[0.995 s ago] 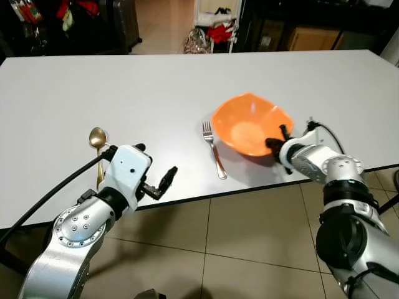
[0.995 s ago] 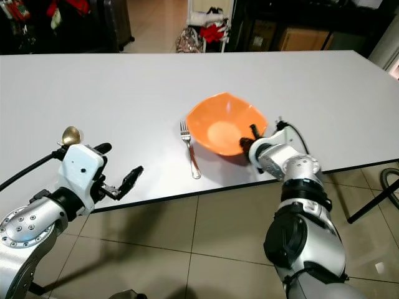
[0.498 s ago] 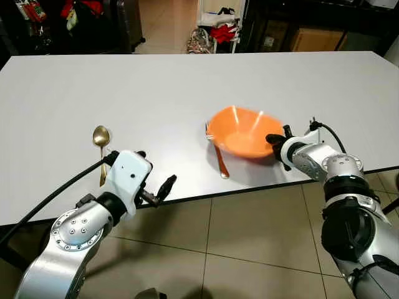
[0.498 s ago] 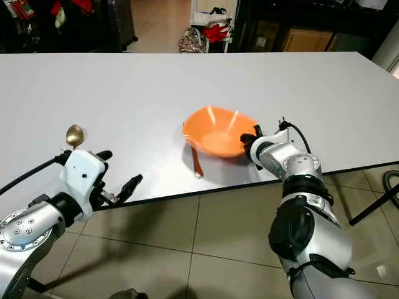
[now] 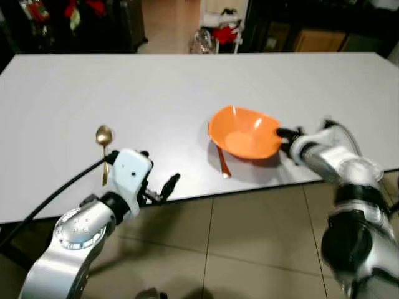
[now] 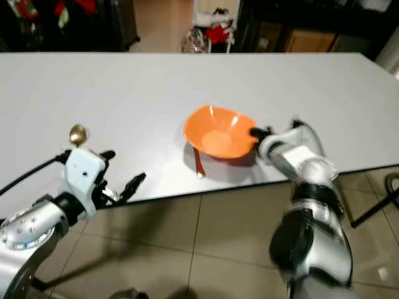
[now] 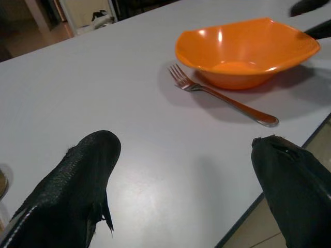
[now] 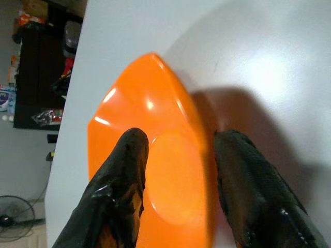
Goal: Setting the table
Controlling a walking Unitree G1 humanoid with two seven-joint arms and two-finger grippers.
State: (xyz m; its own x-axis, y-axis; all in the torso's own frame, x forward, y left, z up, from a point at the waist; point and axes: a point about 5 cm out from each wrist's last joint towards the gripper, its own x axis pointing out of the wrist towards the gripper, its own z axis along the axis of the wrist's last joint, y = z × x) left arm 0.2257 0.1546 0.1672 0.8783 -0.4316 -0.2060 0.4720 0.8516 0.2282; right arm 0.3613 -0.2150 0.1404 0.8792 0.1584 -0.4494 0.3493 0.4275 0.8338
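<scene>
The bowl (image 5: 244, 132) is orange and sits on the white table (image 5: 156, 93), near the table's front edge and right of its centre. The right gripper (image 8: 176, 175) holds the bowl by the right rim: in the right wrist view, 1 finger (image 8: 121, 181) lies inside the bowl and the other lies outside the wall, so the rim sits between them. The bowl appears tilted, with its left rim low.

The fork (image 7: 222, 98) lies on the table just left of the bowl, with the tines pointing toward the far edge and the handle toward the front edge. The bowl's left rim overlaps part of the fork.

The spoon (image 5: 103, 142) is gold and lies well to the left of the bowl.

The left gripper (image 5: 163, 187) hangs at the table's front edge, left of the bowl, with its 2 fingers spread wide and nothing between them.
</scene>
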